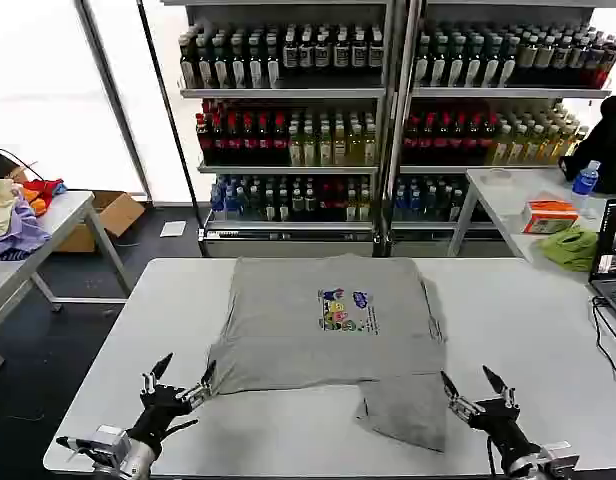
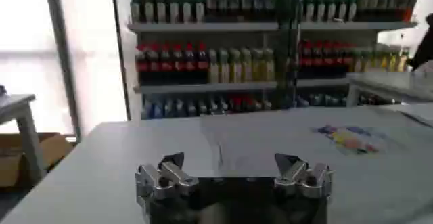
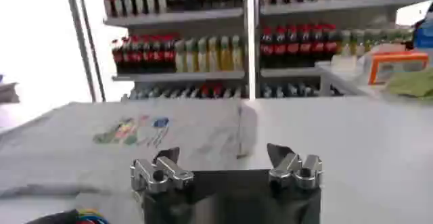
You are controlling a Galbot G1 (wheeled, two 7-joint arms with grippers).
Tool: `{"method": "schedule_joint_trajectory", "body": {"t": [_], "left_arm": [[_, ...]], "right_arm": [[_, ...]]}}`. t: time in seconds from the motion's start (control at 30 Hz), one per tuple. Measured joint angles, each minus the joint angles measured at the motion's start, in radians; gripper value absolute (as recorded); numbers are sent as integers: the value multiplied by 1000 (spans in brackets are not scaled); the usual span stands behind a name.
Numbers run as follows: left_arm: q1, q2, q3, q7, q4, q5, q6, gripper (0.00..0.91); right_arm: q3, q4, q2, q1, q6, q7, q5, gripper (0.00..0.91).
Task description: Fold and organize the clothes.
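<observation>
Shirt [image 1: 328, 330] lies flat; my left gripper [image 1: 180, 378] at seven o'clock and right gripper [image 1: 472, 388] at five hover unclenched, risking bunching an uneven fold.

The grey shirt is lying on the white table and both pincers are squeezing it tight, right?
Not quite. The grey shirt does lie on the white table, but neither pincer squeezes it. The head view shows the left pincer and the right pincer both open, near the table's front edge, beside the shirt's near corners.
</observation>
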Motion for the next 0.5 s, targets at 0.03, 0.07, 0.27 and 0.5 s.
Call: {"method": "schedule_joint_trajectory", "body": {"t": [0.03,0.07,0.27,0.5], "left_arm": [[-4,14,7,-2,5,-11,14,907],[-8,28,15,-3,11,-22,29,907],[-39,73,48,-15,41,-62,97,907],[-84,97,77,-31,77,-101,136,907]], "right_arm": [[-11,4,0,-2,-17,10,-4,907],[-20,8,0,-5,-34,20,-10,907],[-61,21,7,-16,-108,70,-9,907],[-98,26,21,-19,-151,104,-5,907]]}}
